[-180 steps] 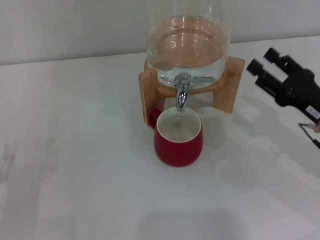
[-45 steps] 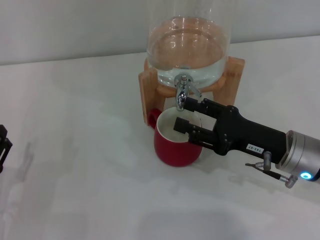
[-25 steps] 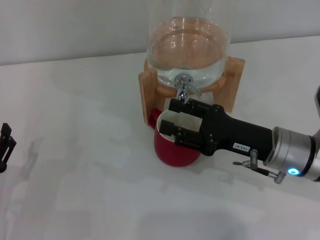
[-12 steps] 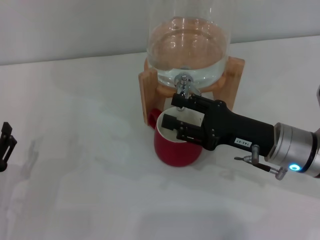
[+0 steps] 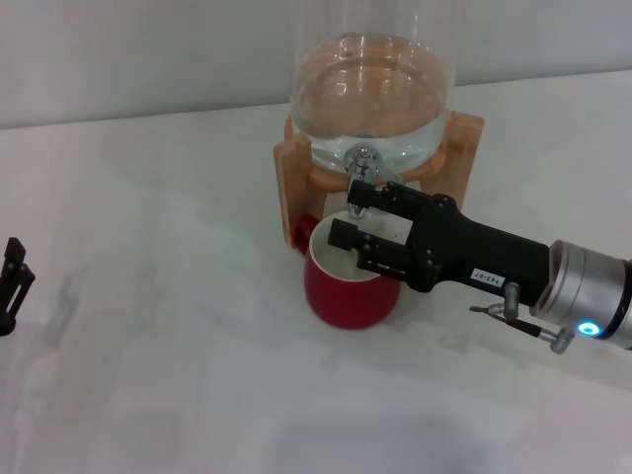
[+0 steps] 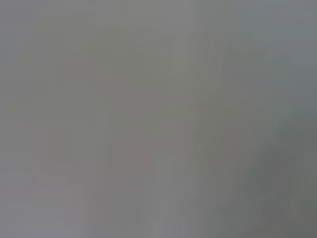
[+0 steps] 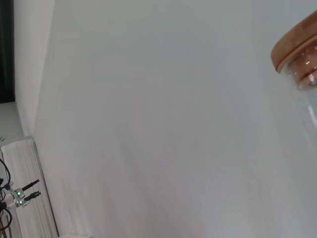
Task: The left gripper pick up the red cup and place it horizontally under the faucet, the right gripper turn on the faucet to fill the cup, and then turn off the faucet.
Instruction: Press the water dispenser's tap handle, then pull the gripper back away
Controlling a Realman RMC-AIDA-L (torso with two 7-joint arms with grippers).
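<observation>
The right claw (image 5: 346,212) is matte black, with two blocky fingers on a long, tapering black body that carries a small white label with dark print. Behind it sits a brushed-silver cylindrical wrist with a glowing blue ring light, and a thin wire with a small fitting hangs beneath. The left claw (image 5: 12,283) shows only as black angular pieces.

My head camera looks forward and down at the tabletop (image 5: 148,296) from close above, the glass jar (image 5: 372,89) near the top edge. My left wrist camera shows only flat grey. My right wrist camera faces a pale wall, sharing just the glass jar with the head view.
</observation>
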